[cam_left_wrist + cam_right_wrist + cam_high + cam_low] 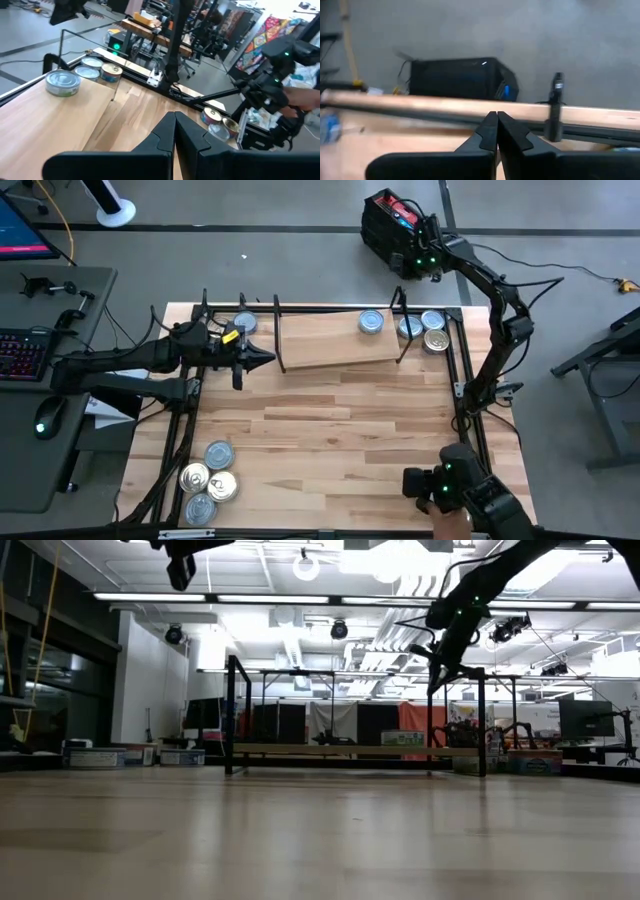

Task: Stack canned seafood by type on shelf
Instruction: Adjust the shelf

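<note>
- Looking down from the high view, I have the shelf [330, 340] across the upper middle of the frame: a pale wood board with thin black brackets at both ends.
- One silver-blue tin [371, 322] already sits on the board near its right end. Three more tins [428, 330] cluster just past the right bracket, on the tabletop [330, 440].
- Another tin [245, 325] lies at the board's left end, just beside my left gripper [268, 358], and a group of four tins [208, 478] waits at the lower left of the frame, gold and silver lids mixed.
- My left gripper hovers at the shelf's left end with its fingers pressed together and nothing between them, as the left wrist view shows.
- My right gripper [497, 131] is likewise closed tight and empty. In its wrist view it looks along the table's edge; in the high view that arm sits at the upper right.
- I judge the tins rigid and fairly light, but smooth metal, so likely slippery. They are flat and round.
- I would take each across its side wall, jaws straddling the full width, low enough to clear the lid rim.
- Stacked tins may slide off one another if set down off-centre.
</note>
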Tool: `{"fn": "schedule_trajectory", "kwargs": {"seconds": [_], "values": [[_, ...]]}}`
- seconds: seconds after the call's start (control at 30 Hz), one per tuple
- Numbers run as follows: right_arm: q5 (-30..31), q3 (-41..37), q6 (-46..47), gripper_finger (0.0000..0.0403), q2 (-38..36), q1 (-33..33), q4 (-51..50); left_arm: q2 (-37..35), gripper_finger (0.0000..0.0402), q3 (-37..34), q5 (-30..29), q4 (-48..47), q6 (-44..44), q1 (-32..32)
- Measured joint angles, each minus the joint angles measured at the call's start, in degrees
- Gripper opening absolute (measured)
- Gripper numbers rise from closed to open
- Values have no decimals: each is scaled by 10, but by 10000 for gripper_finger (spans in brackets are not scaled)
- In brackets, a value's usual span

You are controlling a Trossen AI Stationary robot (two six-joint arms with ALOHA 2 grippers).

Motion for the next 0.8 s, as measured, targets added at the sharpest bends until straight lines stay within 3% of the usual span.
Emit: {"fn": "schedule_trajectory", "kwargs": {"seconds": [0.8], "values": [[-45, 1, -109, 0, -1, 46, -102, 0, 1, 0, -18, 0, -74, -18]]}}
